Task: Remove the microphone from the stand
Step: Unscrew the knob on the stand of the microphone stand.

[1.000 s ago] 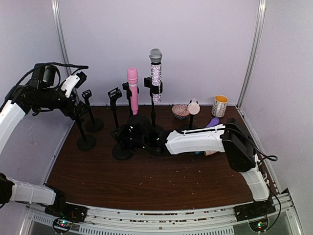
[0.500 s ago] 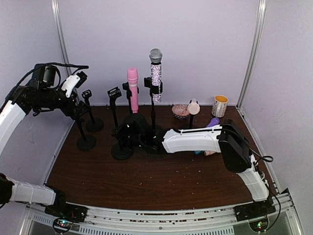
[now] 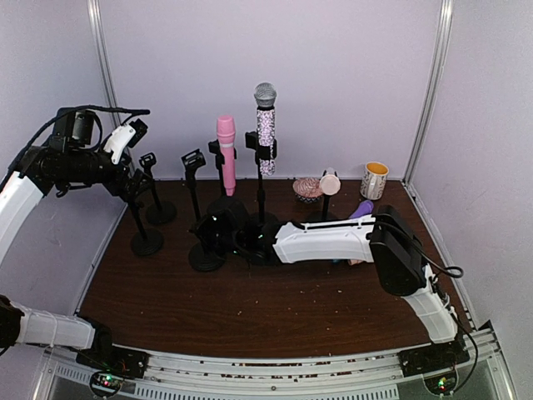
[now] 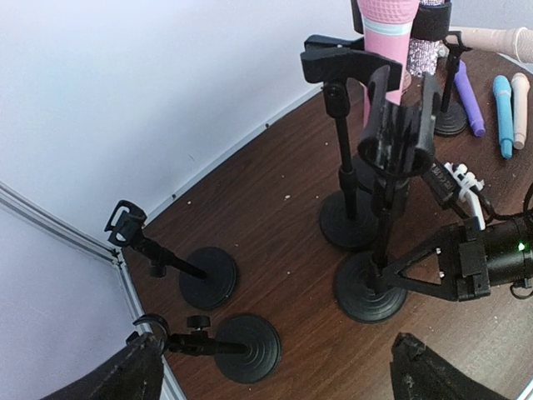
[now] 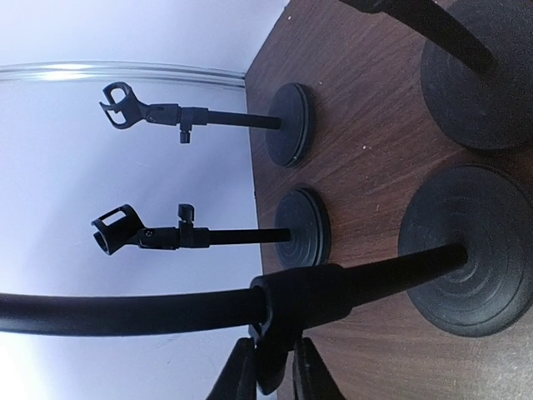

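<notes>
The pink plastic microphone (image 3: 226,154) and the sparkly microphone with a silver mesh head (image 3: 266,125) stand upright in clips on black stands at 12 o'clock on the dark brown wooden table (image 3: 250,317). At about 9 o'clock from the table's middle, the right gripper (image 5: 268,371) pinches the pole of a black round-based stand with an empty clip (image 3: 206,258), low near its base. The left gripper (image 3: 125,142) hangs raised at 10 o'clock, jaws spread wide, holding nothing.

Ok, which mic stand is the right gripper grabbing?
The empty stand just in front of the pink microphone; the right gripper pinches its pole near the base. The two other empty stands sit further left.
</notes>
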`<state>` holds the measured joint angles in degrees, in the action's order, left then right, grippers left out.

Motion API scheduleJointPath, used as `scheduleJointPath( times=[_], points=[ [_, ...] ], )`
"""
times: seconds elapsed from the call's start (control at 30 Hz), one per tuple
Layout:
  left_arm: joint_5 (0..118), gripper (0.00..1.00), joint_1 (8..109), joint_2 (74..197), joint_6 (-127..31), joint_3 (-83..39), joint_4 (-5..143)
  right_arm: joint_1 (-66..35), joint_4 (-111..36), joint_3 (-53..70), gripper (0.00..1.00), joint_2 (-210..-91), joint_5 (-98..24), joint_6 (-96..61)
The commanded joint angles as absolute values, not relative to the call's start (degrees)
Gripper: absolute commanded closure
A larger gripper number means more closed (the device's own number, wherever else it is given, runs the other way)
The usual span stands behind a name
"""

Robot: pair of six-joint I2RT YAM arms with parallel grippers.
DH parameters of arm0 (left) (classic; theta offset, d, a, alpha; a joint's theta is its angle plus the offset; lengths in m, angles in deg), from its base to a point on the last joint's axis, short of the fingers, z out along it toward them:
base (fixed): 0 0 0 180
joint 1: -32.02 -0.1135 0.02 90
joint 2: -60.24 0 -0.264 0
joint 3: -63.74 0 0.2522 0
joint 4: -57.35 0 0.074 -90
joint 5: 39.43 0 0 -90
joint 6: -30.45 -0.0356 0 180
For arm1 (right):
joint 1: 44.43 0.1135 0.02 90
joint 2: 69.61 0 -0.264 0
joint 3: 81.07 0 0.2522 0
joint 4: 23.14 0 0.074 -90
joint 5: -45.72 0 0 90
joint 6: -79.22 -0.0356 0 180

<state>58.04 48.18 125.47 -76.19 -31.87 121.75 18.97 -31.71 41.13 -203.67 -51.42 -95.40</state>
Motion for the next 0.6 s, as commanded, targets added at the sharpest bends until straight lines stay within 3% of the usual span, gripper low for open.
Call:
scheduleJointPath(
  times=[0.0,0.2,0.57],
  points=[
    [57.4,0.02,47.7,124.6,-76.8,-31.3,119.2,19.1,-32.5,42.7,0.88,-204.2,-53.3,-95.7],
    [57.2,0.02,47.7,124.1,-77.0,-30.9,119.2,19.0,-30.3,38.0,1.0,-199.7,-52.8,-92.9],
    [58.0,0.02,47.7,123.8,-75.6,-30.2,118.9,17.6,-36.2,28.8,1.0,-188.0,-49.0,-80.9]
  ],
)
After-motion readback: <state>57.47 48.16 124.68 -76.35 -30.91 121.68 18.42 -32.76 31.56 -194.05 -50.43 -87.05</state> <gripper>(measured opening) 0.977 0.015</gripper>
